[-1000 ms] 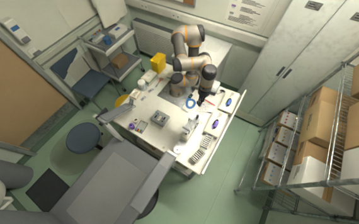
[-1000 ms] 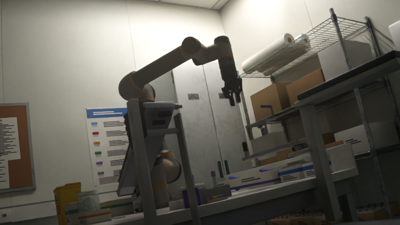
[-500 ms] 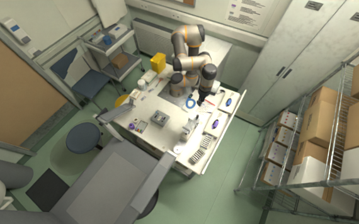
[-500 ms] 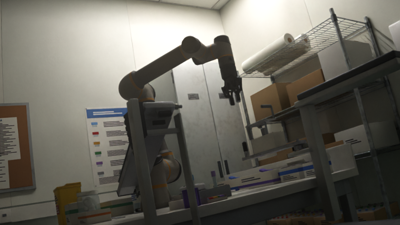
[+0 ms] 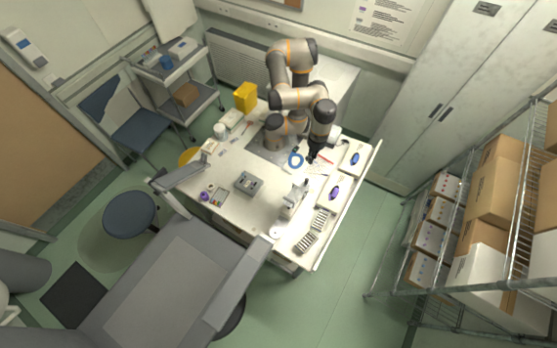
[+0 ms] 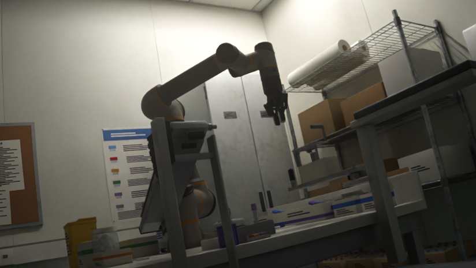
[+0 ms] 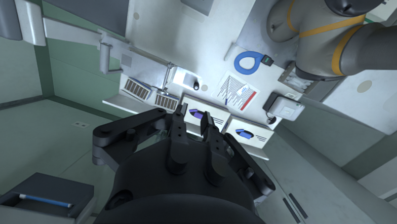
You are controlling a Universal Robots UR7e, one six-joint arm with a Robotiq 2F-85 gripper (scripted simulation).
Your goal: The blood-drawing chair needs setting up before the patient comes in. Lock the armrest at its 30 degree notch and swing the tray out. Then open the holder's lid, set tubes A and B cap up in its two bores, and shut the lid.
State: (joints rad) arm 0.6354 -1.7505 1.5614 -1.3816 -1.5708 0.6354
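Note:
My gripper [image 7: 193,113] hangs high above the far right part of the table, empty, with its fingers partly closed and open on nothing [image 5: 310,159] [image 6: 278,120]. The armrest [image 5: 180,176] reaches from the chair to the table's left corner. The tray arm [image 7: 107,57] with its handle sits at the table's front edge beside a small clamp stand [image 5: 295,195]. The grey tube holder [image 5: 248,184] sits mid-table with its lid down. A purple-capped tube [image 6: 253,211] stands upright on the table, and another purple cap [image 5: 203,196] lies near the front left by a rack [image 5: 219,196].
On the table's back edge stand the arm's base [image 5: 278,132] and a yellow sharps bin [image 5: 245,97], and behind the table tall cabinet doors. A blue tourniquet [image 5: 294,160], a printed sheet [image 7: 235,90] and two glove boxes [image 5: 335,192] [image 5: 355,158] lie under the gripper. A wire shelf of cartons [image 5: 493,210] stands to the right.

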